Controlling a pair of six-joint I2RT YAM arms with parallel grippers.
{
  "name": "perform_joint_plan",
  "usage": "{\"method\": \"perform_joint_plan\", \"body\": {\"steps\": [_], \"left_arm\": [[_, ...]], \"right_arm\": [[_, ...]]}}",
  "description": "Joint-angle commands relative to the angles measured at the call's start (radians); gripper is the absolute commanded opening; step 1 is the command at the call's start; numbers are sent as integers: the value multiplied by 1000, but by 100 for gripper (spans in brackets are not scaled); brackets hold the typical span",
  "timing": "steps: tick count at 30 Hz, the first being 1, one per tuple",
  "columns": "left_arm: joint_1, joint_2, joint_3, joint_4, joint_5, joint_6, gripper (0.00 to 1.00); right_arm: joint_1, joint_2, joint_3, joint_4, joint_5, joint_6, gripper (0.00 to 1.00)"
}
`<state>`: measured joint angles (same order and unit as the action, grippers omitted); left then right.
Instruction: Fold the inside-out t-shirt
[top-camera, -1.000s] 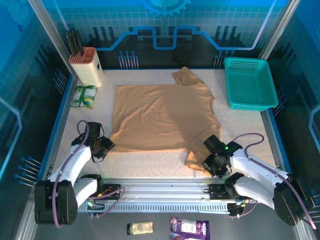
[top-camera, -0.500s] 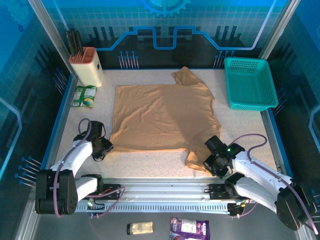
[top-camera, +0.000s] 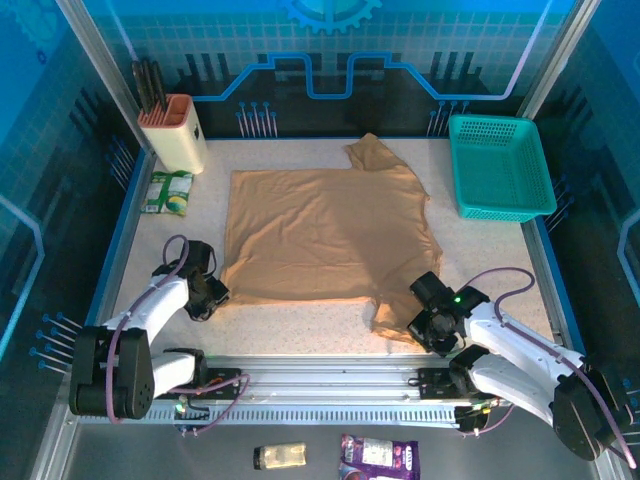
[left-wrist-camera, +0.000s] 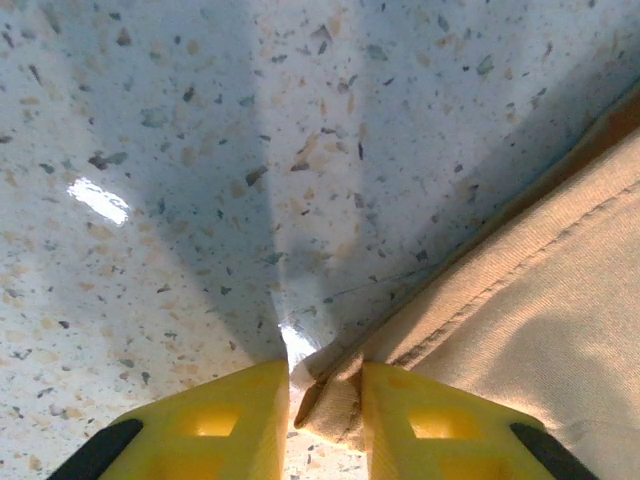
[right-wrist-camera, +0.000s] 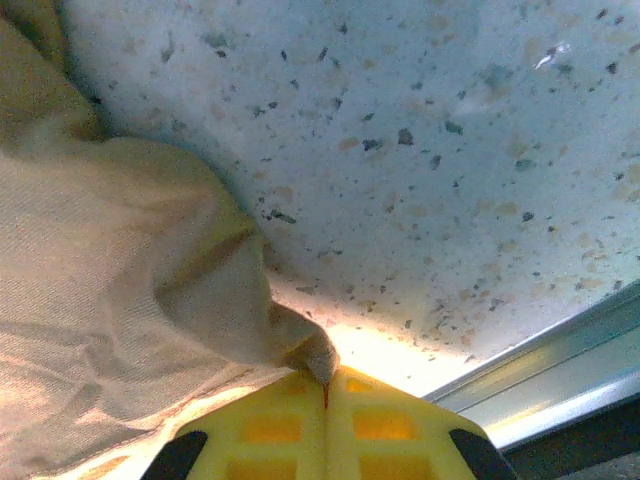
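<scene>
Tan t-shirt (top-camera: 325, 235) lies spread on the table (top-camera: 300, 325). Your right pincer (right-wrist-camera: 327, 385) is clamped on its near flap. Your left pincer (left-wrist-camera: 325, 400), narrow, straddles the hem corner; bite uncertain. Near corners taken, likely to lift the fold.

from the top, the left gripper (top-camera: 218, 293) and right gripper (top-camera: 418, 325) fingertips are tucked under their own bodies, shirt (left-wrist-camera: 520, 300) runs off the right edge of the left wrist view, packet (top-camera: 167, 192) label too tiny to read
</scene>
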<state>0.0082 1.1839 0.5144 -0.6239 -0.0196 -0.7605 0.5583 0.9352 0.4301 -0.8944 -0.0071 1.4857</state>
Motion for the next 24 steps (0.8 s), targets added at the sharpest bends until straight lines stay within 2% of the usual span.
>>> {"method": "perform_joint_plan", "body": {"steps": [1, 5, 7, 14, 24], "left_arm": [[-8, 8, -10, 4, 18, 1, 22], [-9, -5, 8, -7, 16, 11, 4], [-8, -28, 23, -27, 11, 12, 1], [-8, -185, 50, -115, -35, -2, 0], [-14, -344, 44, -186, -20, -67, 0]], "right_arm": [[14, -6, 23, -50, 29, 19, 0], [14, -23, 47, -86, 45, 15, 0], [15, -49, 72, -127, 60, 9, 0], [28, -236, 145, -308, 127, 14, 0], [94, -359, 288, -519, 221, 27, 0]]}}
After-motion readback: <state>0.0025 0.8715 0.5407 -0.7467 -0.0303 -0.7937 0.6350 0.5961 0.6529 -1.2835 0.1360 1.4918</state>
